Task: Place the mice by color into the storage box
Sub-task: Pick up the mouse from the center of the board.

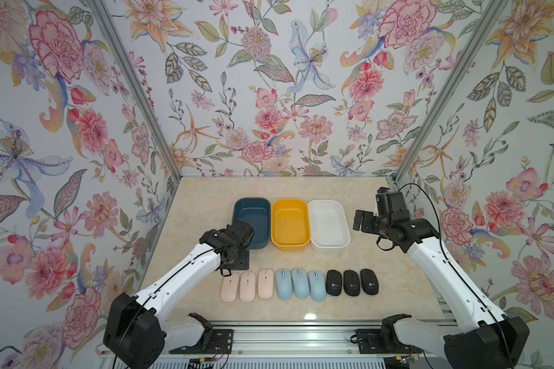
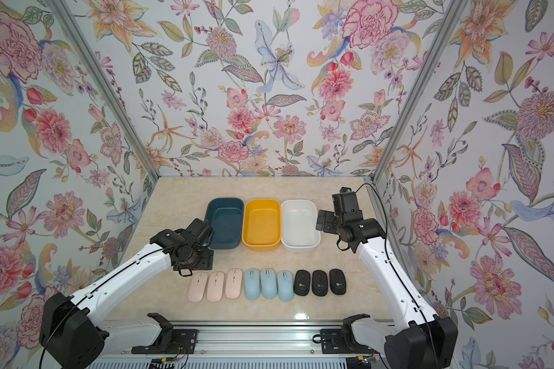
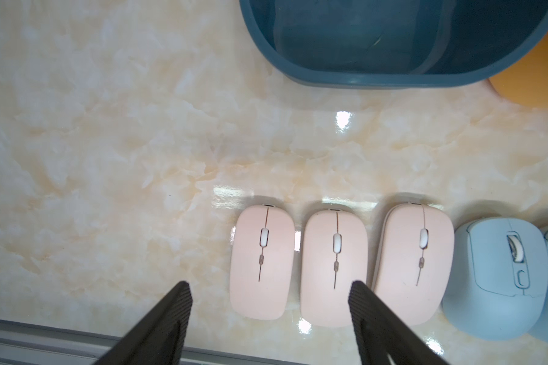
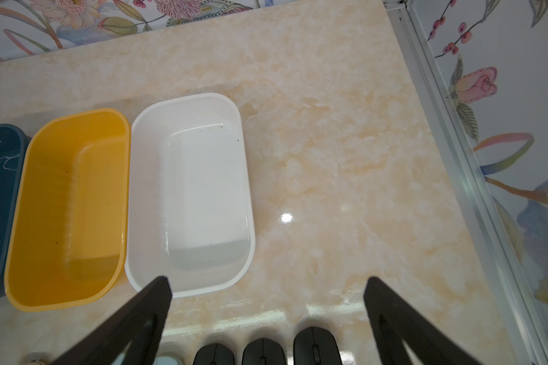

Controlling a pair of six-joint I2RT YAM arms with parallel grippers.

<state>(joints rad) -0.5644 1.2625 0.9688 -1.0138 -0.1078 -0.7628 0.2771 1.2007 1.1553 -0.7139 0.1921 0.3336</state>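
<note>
Pink mice [image 3: 332,268] lie beside the spread, empty left claw [image 3: 271,284]; black mice [image 4: 263,352] near the gaping right claw [image 4: 268,279].

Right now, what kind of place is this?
Likely a robot test booth: floral wallpaper panels in aluminium framing enclose a marble-look tabletop, two arms mount on a rail, nine mice line up before three bins.

Left arm [image 1: 179,271]: I have it stretched forward, wrist bent downward, left of the yellow box [image 1: 290,223] and nearer me.
Left gripper [image 3: 271,297]: jaws parted, nothing between them.
Right arm [image 1: 429,255]: I see it raised, right of that box.
Right gripper [image 4: 268,284]: jaws spread wide, empty.
</note>
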